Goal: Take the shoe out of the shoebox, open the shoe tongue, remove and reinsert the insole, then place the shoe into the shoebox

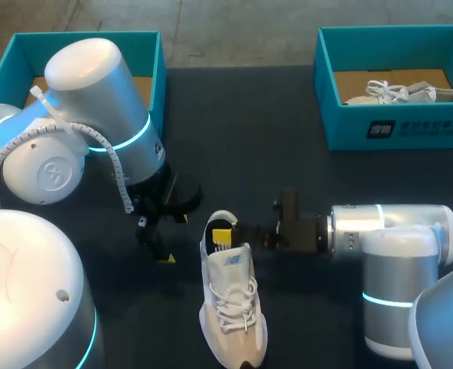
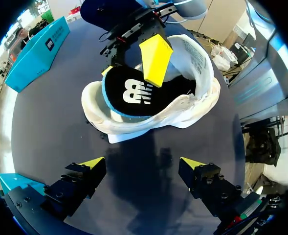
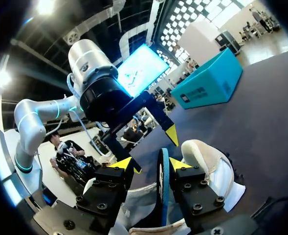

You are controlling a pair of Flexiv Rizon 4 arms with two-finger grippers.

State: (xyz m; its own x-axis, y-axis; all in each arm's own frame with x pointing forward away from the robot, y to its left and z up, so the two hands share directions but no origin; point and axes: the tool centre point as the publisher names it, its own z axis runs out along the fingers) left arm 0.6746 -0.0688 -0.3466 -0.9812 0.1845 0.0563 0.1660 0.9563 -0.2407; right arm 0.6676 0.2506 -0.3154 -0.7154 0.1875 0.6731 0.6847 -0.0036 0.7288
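Right wrist view, fingers (image 3: 177,164) part open around insole (image 3: 162,185)

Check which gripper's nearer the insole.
Right. The right gripper is part open around the insole at the heel of the shoe; the left gripper hangs open beside the shoe, apart from it.

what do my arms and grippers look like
The left arm and right arm are white and silver cylinders with cyan rings. A white cable loops along the left arm. The left gripper and right gripper are black bolted blocks with yellow wedge tips.
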